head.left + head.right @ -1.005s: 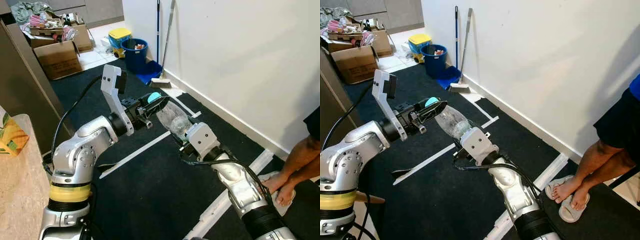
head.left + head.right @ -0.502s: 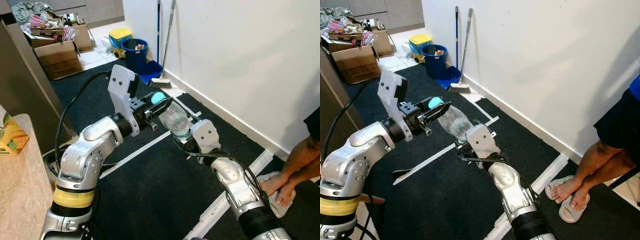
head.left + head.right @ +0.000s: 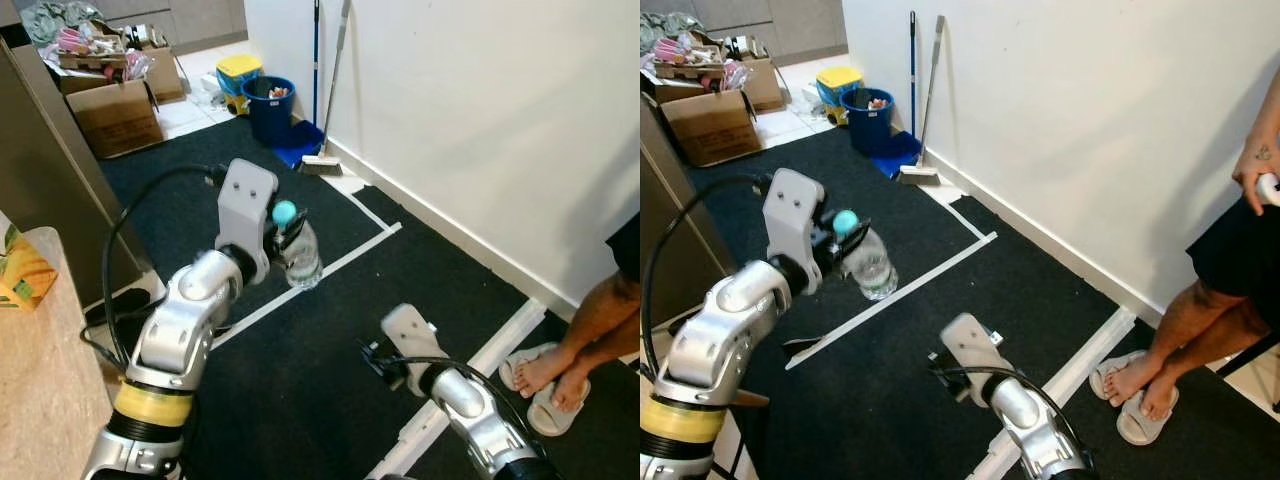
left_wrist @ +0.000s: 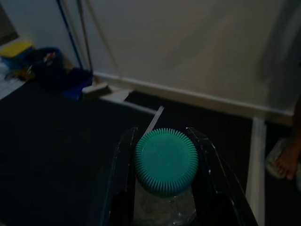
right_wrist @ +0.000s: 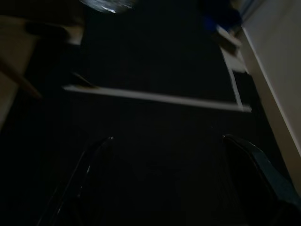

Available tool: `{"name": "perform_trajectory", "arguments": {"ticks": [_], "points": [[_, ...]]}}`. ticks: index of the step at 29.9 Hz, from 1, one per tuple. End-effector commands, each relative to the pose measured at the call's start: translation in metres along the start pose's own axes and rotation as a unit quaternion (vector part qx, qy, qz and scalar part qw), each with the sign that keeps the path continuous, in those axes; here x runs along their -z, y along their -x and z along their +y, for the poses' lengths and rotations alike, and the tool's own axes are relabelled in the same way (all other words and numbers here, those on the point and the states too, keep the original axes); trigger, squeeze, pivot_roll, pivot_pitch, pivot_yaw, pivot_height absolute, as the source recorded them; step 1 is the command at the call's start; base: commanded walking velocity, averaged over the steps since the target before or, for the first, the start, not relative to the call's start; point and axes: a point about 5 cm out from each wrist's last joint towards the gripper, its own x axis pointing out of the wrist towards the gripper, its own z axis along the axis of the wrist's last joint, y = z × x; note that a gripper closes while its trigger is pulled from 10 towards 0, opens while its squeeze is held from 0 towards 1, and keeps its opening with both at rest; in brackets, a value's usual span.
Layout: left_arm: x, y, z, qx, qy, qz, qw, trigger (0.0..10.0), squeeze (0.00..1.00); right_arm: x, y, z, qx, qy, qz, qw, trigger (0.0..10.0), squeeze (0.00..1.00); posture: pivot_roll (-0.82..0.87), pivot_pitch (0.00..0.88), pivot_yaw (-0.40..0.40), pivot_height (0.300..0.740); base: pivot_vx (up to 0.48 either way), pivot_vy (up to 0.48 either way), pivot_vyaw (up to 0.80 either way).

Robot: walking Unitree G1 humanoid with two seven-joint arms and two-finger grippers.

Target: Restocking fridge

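A clear plastic bottle with a teal cap hangs upright over the black carpet. My left gripper is shut on its neck just under the cap. In the left wrist view the ribbed cap sits between the two black fingers. My right gripper is low over the carpet, apart from the bottle. It stands open in the right wrist view, with its fingers spread and nothing between them.
White tape lines cross the carpet. A blue bucket, a broom and cardboard boxes stand at the far end. A counter with a yellow carton is at the left. A person's sandalled feet are at the right.
My right gripper has let go of the bottle and dropped back towards me. The left gripper has kept the bottle, turned it upright and drawn it leftward.
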Motion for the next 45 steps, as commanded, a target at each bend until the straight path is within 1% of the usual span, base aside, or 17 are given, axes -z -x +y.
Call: {"name": "perform_trajectory", "arguments": {"ticks": [1, 5, 11, 14, 17, 18, 19, 21, 23, 24, 28, 29, 31, 35, 39, 43, 45], "points": [[0.005, -0.001, -0.004, -0.011, -0.003, -0.003, 1.0, 10.0, 0.0, 0.014, 0.005, -0.009, 0.046, -0.021, 0.015, 0.999, 10.0, 0.0, 0.08, 0.015, -0.039, 0.74, 0.0, 0.0, 0.0], [0.028, 0.002, -0.004, -0.041, -0.018, 0.025, 0.999, 10.0, 0.0, 0.032, 0.015, -0.027, 0.132, -0.092, 0.029, 0.987, 10.0, 0.0, 0.1, 0.005, -0.055, 0.74, 0.0, 0.0, 0.0], [0.041, 0.003, -0.002, -0.052, -0.025, 0.04, 0.998, 10.0, 0.0, 0.041, 0.017, -0.03, 0.15, -0.107, 0.048, 0.982, 10.0, 0.0, 0.1, 0.0, -0.064, 0.74, 0.0, 0.0, 0.0], [0.064, 0.004, 0.0, -0.077, -0.012, 0.072, 0.994, 10.0, 0.0, 0.065, 0.027, -0.029, 0.172, -0.118, 0.099, 0.973, 10.0, 0.0, 0.1, 0.0, -0.077, 0.74, 0.0, 0.0, 0.0], [0.07, 0.005, -0.001, -0.083, -0.011, 0.079, 0.993, 10.0, 0.0, 0.075, 0.033, -0.029, 0.18, -0.125, 0.119, 0.968, 10.0, 0.0, 0.1, 0.0, -0.078, 0.74, 0.0, 0.0, 0.0], [0.071, 0.004, 0.0, -0.086, -0.011, 0.078, 0.993, 10.0, 0.0, 0.081, 0.036, -0.031, 0.194, -0.142, 0.128, 0.962, 10.0, 0.0, 0.11, 0.0, -0.079, 0.74, 0.0, 0.0, 0.0], [0.071, 0.003, 0.0, -0.091, 0.009, 0.074, 0.993, 10.0, 0.0, 0.086, 0.04, -0.035, 0.215, -0.174, 0.136, 0.951, 10.0, 0.0, 0.11, 0.0, -0.077, 0.74, 0.0, 0.0, 0.0], [0.07, 0.001, 0.005, -0.108, 0.056, 0.064, 0.991, 10.0, 0.0, 0.094, 0.047, -0.043, 0.259, -0.247, 0.142, 0.923, 10.0, 0.0, 0.11, 0.0, -0.077, 0.74, 0.0, 0.0, 0.0], [0.069, 0.001, 0.006, -0.113, 0.07, 0.06, 0.989, 10.0, 0.0, 0.096, 0.048, -0.045, 0.271, -0.267, 0.142, 0.914, 10.0, 0.0, 0.11, 0.0, -0.077, 0.74, 0.0, 0.0, 0.0], [0.069, 0.001, 0.006, -0.113, 0.07, 0.06, 0.989, 10.0, 0.0, 0.096, 0.048, -0.045, 0.271, -0.267, 0.142, 0.914, 10.0, 0.0, 0.11, 0.0, -0.077, 0.74, 0.0, 0.0, 0.0], [0.054, -0.005, 0.016, -0.125, 0.092, 0.019, 0.988, 10.0, 0.0, 0.096, 0.05, -0.054, 0.284, -0.255, 0.142, 0.913, 10.0, 0.0, 0.11, 0.0, -0.077, 0.74, 0.0, 0.0, 0.0], [0.045, -0.008, 0.02, -0.13, 0.116, -0.003, 0.985, 10.0, 0.0, 0.093, 0.049, -0.057, 0.287, -0.25, 0.138, 0.914, 10.0, 0.0, 0.11, 0.0, -0.076, 0.74, 0.0, 0.0, 0.0], [0.043, -0.009, 0.024, -0.136, 0.117, -0.006, 0.984, 10.0, 0.0, 0.091, 0.047, -0.057, 0.288, -0.248, 0.134, 0.915, 10.0, 0.0, 0.1, 0.0, -0.071, 0.74, 0.0, 0.0, 0.0], [0.048, -0.008, 0.021, -0.13, 0.082, 0.005, 0.988, 10.0, 0.0, 0.09, 0.046, -0.056, 0.287, -0.25, 0.132, 0.915, 10.0, 0.0, 0.1, 0.0, -0.067, 0.74, 0.0, 0.0, 0.0], [0.055, -0.006, 0.009, -0.101, 0.022, 0.021, 0.994, 10.0, 0.0, 0.092, 0.046, -0.05, 0.282, -0.246, 0.135, 0.917, 10.0, 0.0, 0.1, 0.0, -0.062, 0.74, 0.0, 0.0, 0.0], [0.063, -0.001, 0.004, -0.085, -0.003, 0.035, 0.996, 10.0, 0.0, 0.092, 0.045, -0.047, 0.277, -0.234, 0.134, 0.922, 10.0, 0.0, 0.08, 0.0, -0.05, 0.74, 0.0, 0.0, 0.0], [0.076, 0.006, -0.002, -0.075, -0.009, 0.057, 0.996, 10.0, 0.0, 0.093, 0.046, -0.044, 0.272, -0.224, 0.134, 0.926, 10.0, 0.0, 0.08, 0.0, -0.051, 0.74, 0.0, 0.0, 0.0]]}}
